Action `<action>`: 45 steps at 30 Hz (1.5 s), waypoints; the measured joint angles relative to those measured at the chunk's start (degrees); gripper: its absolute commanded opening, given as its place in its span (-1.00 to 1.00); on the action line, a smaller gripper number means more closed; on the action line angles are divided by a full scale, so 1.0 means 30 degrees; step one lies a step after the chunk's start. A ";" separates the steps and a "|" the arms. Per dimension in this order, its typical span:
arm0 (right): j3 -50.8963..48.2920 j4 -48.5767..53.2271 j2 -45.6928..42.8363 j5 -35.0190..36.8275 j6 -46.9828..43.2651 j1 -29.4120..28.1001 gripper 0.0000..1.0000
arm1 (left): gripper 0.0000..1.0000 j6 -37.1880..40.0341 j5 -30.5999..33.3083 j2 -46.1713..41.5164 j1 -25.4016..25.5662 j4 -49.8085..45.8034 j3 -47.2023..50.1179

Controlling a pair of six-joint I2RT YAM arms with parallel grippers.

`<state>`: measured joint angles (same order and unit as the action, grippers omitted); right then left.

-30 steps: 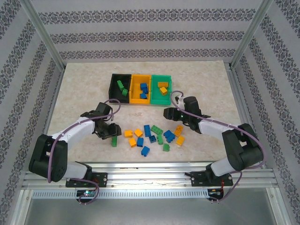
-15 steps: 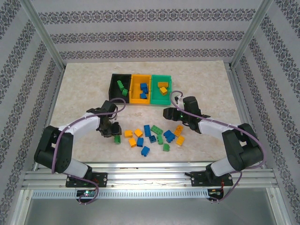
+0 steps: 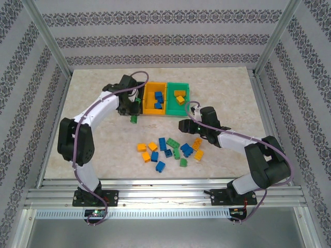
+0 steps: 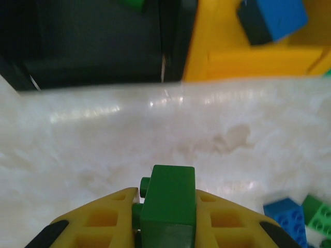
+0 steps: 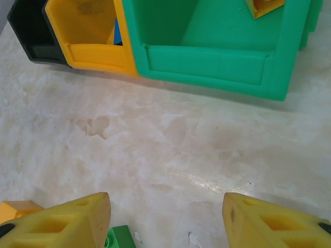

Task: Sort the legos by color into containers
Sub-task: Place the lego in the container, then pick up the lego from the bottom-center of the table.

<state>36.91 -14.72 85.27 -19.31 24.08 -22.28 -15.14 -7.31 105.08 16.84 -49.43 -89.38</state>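
Currently left jaws clamped on green brick [image 4: 168, 204] by its flat sides; likely light, rigid, slick plastic; right jaws half open, empty.

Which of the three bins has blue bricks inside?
The orange-yellow bin in the middle: blue bricks lie in it. The black bin holds green bricks, the green bin orange-yellow bricks.

pale marbled table [image 3: 232, 93], 3 joined containers [image 3: 154, 112] at the back, loose legos [image 3: 176, 153] scattered toward the front
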 measured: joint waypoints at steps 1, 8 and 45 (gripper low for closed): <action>0.0029 0.0015 0.0007 0.0036 -0.0015 0.0000 0.19 | -0.52 0.0168 0.0182 0.0474 -0.0146 -0.0102 -0.0823; 0.0036 0.0036 0.0029 0.0073 -0.0015 0.0000 0.19 | -0.47 0.1428 0.1086 0.5071 -0.1443 -0.0386 -0.6594; 0.1756 0.4102 0.0772 -0.2222 0.0066 -0.0525 0.13 | 0.01 -0.1290 -0.5654 -0.8655 -0.1341 2.1267 2.0087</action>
<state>42.17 -2.42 87.59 -25.98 24.27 -23.86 -19.00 -24.27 79.11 12.82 14.37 -29.12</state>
